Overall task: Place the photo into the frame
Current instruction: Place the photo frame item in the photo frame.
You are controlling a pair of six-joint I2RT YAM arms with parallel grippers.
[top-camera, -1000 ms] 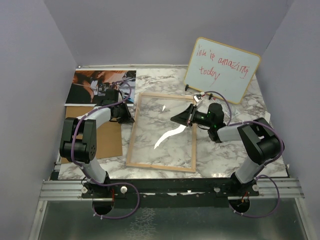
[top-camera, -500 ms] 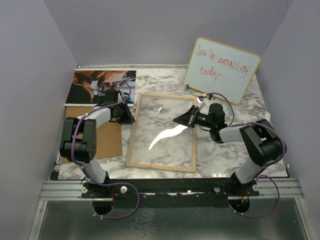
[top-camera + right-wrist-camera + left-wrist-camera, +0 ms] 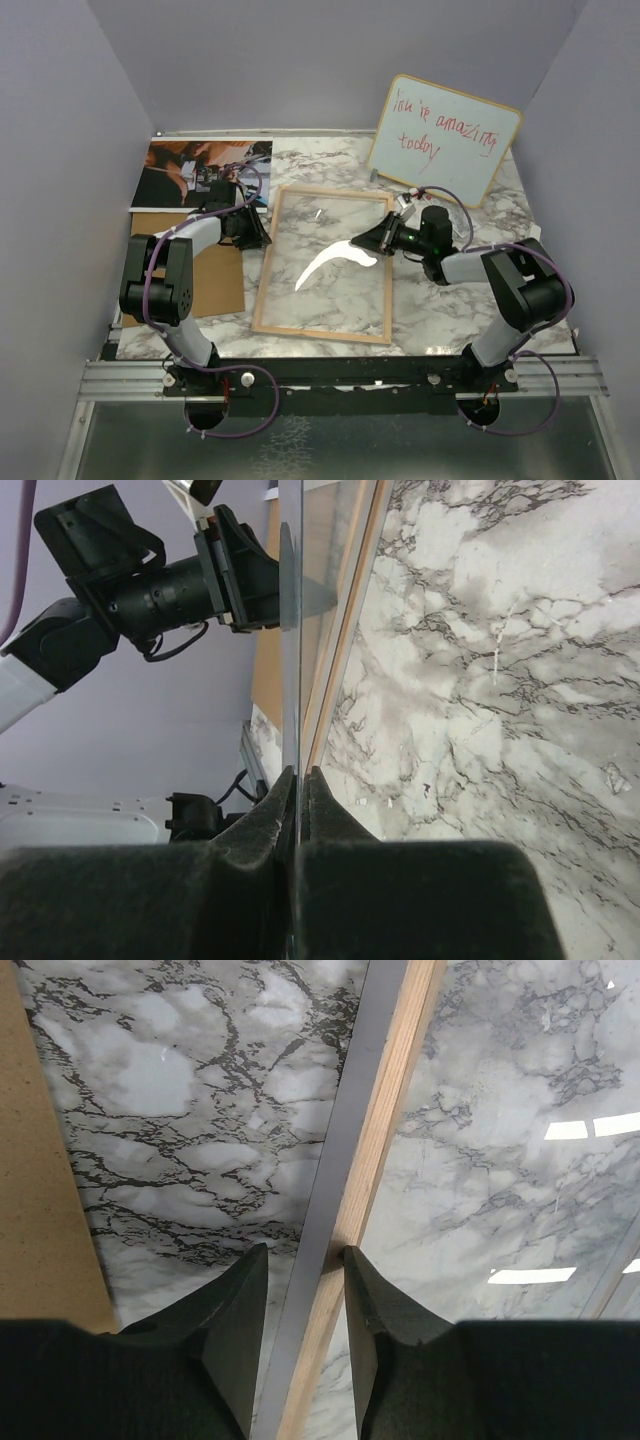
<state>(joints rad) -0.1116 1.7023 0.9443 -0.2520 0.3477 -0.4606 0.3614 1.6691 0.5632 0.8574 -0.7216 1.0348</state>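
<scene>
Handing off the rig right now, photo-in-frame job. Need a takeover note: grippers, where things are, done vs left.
Grippers: the left gripper is open, its fingers astride the left rail of the frame and not clamped. The right gripper is shut on the thin edge of the clear pane.
Things: the frame lies mid-table. The photo lies at the far left, partly under the left arm. The brown backing board lies left of the frame, out of it.
Done: backing board is out.
Left: the photo is not in the frame yet; it has to go in, and the backing probably goes back after.
</scene>
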